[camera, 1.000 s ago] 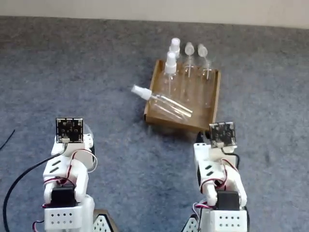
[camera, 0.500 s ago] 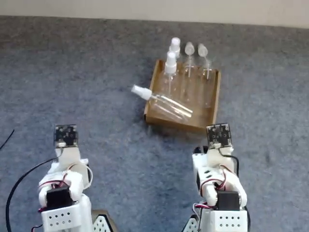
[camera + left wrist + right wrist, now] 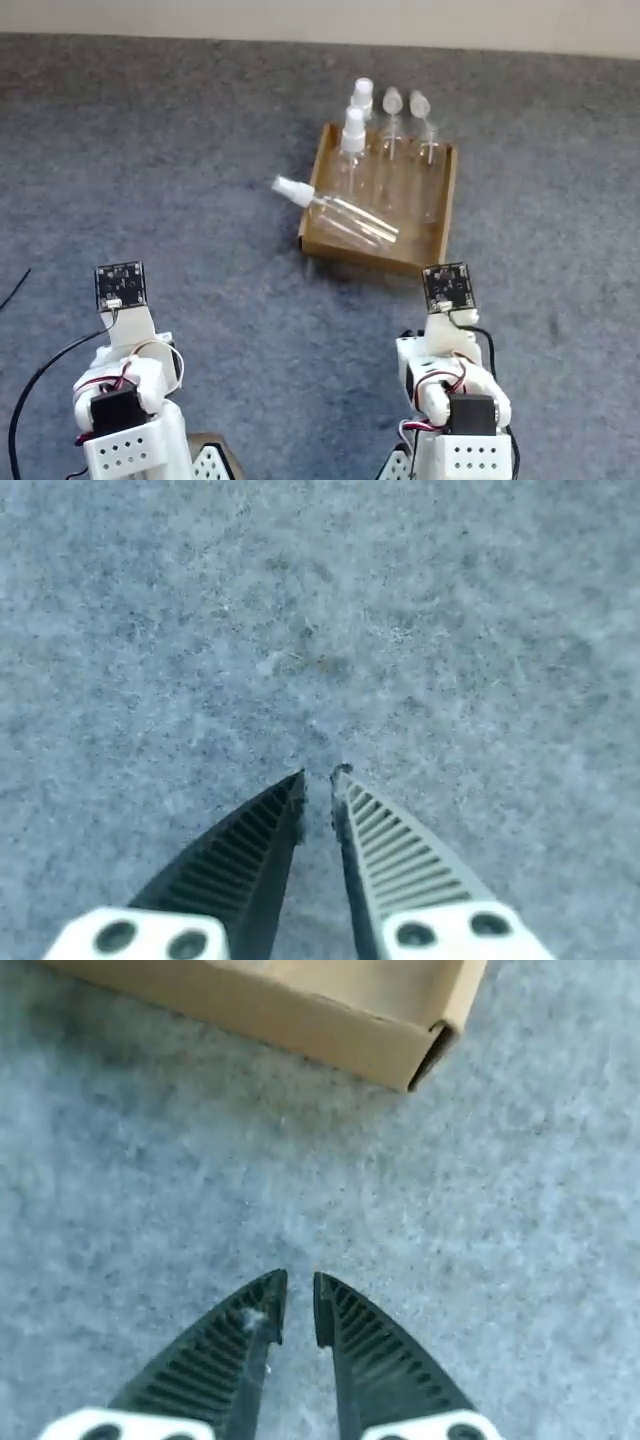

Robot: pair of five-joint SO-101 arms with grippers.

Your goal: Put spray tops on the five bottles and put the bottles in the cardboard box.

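Closed down to a thin slit on the left hand (image 3: 318,780), nothing gripped, tips aimed down at the grey carpet-like tabletop (image 3: 320,600). Same on the right hand (image 3: 298,1285): thin slit between the tips, empty, over the tabletop. Just ahead of the right hand: cardboard box (image 3: 270,1015), near wall facing the tips, its near right corner ahead and a little to the right of them, no contact. From the left hand: box well ahead and off to the right. High view: left arm (image 3: 120,390) and right arm (image 3: 450,385) tucked close to their bases, box (image 3: 372,256) just beyond the right wrist camera. Five clear bottles, all with spray tops on. Four bottles (image 3: 354,140) lengthwise in the box, tops toward the end farthest from both hands. One lying bottle (image 3: 350,222) on its side across the box corner nearest the left hand, body inside, spray top (image 3: 292,190) poking out past the left wall, over the tabletop. Cannot tell whether it rests on the box floor or on the rim.
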